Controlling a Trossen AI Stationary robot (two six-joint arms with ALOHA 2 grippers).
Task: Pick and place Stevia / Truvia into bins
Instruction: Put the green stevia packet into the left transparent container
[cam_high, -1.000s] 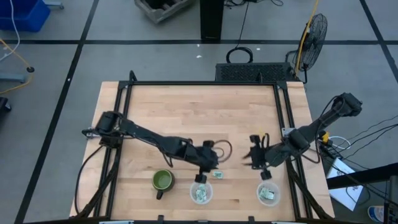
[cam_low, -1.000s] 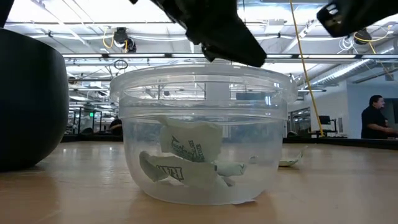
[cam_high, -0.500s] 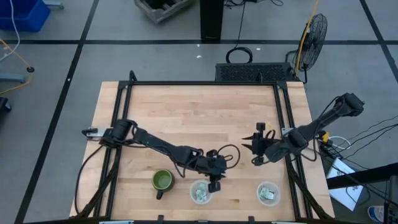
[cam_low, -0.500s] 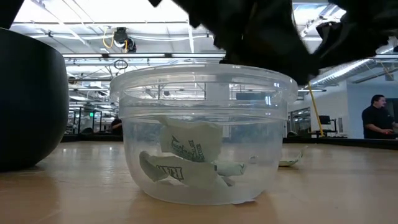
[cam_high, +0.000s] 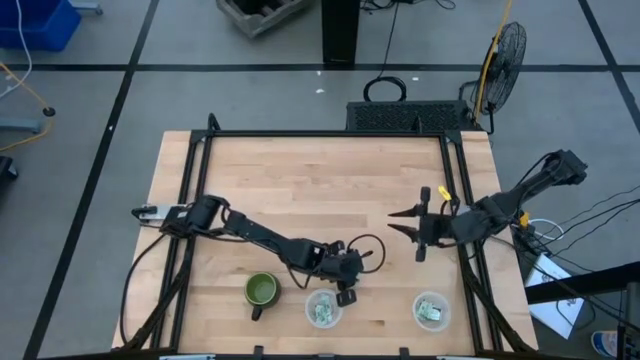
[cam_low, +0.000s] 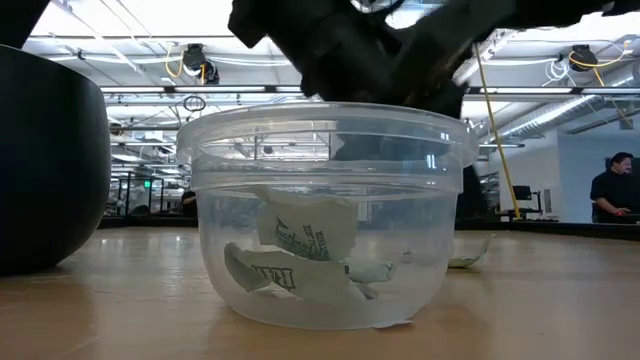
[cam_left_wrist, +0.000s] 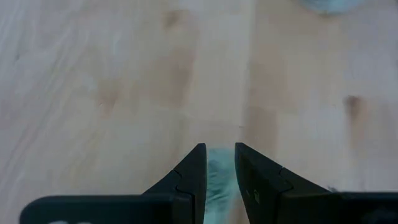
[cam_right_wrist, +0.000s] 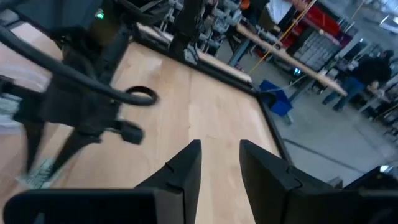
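Observation:
Two clear cups sit near the table's near edge, the left cup and the right cup, both with pale green-white packets inside. One more Stevia packet lies flat on the table just right of and behind the left cup. My left gripper is just above that packet, its fingers parted with the packet still below them. My right gripper hovers open above the table, far of the right cup, and holds nothing. My left gripper reaches for the Stevia packet with its two fingers, which come from above and point down. The packet shows through the narrow gap between the fingers. It still lies flat on the table beside the left cup.
A dark green mug stands left of the left cup. A loop of black cable trails from the left wrist. Bare wood spreads over the table's far half. A person stands in the room behind.
My left gripper has moved from above the left cup toward the table's right and come down over the loose packet. My right gripper has drawn back from near the right cup toward the far edge. The packet has stayed in place on the table.

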